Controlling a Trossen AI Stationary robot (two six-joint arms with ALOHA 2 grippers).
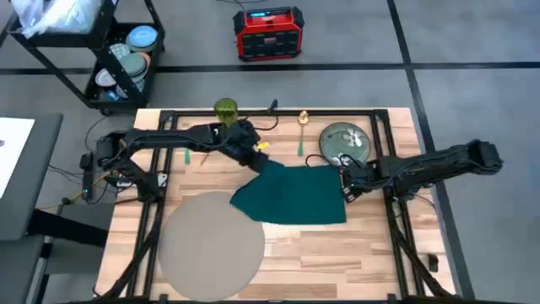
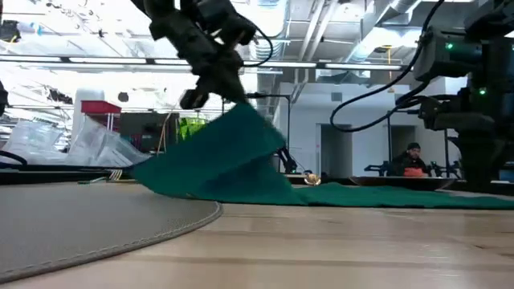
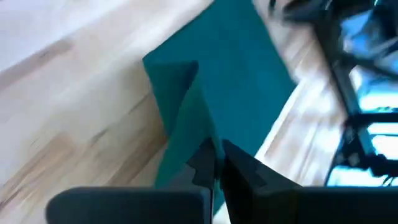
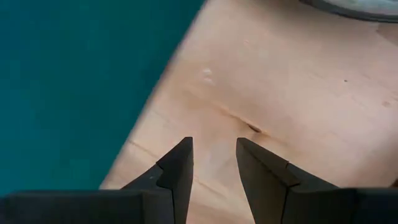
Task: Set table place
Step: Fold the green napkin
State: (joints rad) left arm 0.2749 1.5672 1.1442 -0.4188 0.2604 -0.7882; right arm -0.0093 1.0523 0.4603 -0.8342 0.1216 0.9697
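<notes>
Spreading across the picture, the wooden surface [image 1: 371, 245] carries everything, and the round grey-beige mat [image 1: 211, 245] lies flat at its near left, its far right edge just under or beside the dark green cloth [image 1: 304, 198] at the middle. The mat looks thin, wide and floppy rather than stiff, so I judge it light and best taken at a free rim, not the centre. The cloth is soft and drapes: the left tool [image 3: 214, 165] is pressed together on its far left corner, holding that corner raised off the surface while the rest trails flat to the right. The right tool [image 4: 212, 163] hovers with fingers spread over bare wood just beside the cloth's right edge, holding nothing. Behind it sits the green floral plate [image 1: 346, 142], then a green glass [image 1: 225, 110] at the far edge, and a gold spoon [image 1: 303, 118]. The cloth overlapping the mat's edge is the likeliest thing in the way.
</notes>
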